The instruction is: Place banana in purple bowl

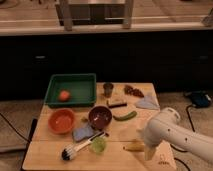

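Claw [149, 153] hangs low over the front-right part of the wooden table [50, 156], pointing down from the white arm [172, 132] that comes in from the right. Its fingers stand apart w/ nothing between them. Just left of it, nearly touching, lies the banana [132, 147], flat on the tabletop: small, yellow, gently curved, ends a bit darker.

Containers:
- Purple bowl [100, 109], mid-table, up-left of the banana & well apart from it; dark maroon, only its glossy dark inside shows.
- Orange bowl [62, 113], left of the purple one; only bare orange inside shows.
- Green tray [71, 77] at back left, holding one round orange-red fruit [64, 95].
- Small green cup [98, 145] in front of the purple bowl; contents can't be made out.
- Dark cup [108, 89] at the back, right of the tray; contents can't be made out.

Writing: a small dark mark [162, 161] at the table's front-right corner, not readable.

Also on the table: a green cucumber-like veg [125, 116] right of the purple bowl, a blue-grey cloth [83, 132] & a brush [80, 148] in front of it.
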You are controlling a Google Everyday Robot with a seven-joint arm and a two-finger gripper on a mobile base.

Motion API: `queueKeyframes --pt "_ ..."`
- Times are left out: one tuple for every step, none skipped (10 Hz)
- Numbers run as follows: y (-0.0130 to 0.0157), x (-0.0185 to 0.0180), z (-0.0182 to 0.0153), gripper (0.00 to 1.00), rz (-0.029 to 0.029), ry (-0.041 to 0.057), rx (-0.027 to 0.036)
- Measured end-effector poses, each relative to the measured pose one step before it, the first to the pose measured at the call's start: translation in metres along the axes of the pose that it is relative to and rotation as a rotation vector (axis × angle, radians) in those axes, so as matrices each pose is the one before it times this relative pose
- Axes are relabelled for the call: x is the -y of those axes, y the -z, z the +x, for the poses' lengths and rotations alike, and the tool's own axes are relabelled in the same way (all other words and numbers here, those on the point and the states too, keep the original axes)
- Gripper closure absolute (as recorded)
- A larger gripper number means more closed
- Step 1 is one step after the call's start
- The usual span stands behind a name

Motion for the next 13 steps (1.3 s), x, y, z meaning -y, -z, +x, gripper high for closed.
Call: queueKeyframes --pt "-0.00278 0.0 -0.00158 0.2 0.00409 0.00075 0.00432" --pt "-0.00187 -0.00009 -0.001 0.2 0.00344 0.00225 0.00204" --pt "-0.00164 0.0001 -0.00087 0.2 0.00251 0.00052 0.00273" --pt "-0.00266 -0.0003 -0.00074 0.2 0.0034 0.00143 0.00218" --pt "-0.00164 -0.00021 -0.00086 0.2 0.00095 -0.00015 0.0025" --pt "-0.00137 0.00041 0.00053 0.2 0.00299 0.00091 0.00037" --pt "-0.00273 0.00005 0.00041 0.2 0.00208 -0.00107 0.00233" --pt "-0.00273 -0.00012 0.00012 0.2 0.00104 -0.00151 0.00236" --pt "-0.00206 -0.00022 0.00082 0.2 -0.00002 -0.00069 0.00055" --pt "-0.00037 0.00014 0.00011 0.2 0.00041 -0.00136 0.00134" --pt "-0.00139 -0.00042 0.00055 0.2 -0.00017 -0.0025 0.00247" --pt "-0.00178 -0.00092 0.00155 0.2 -0.00018 -0.00207 0.00164" --pt "-0.00075 -0.00041 0.00071 0.2 -0.0001 -0.00079 0.00047"
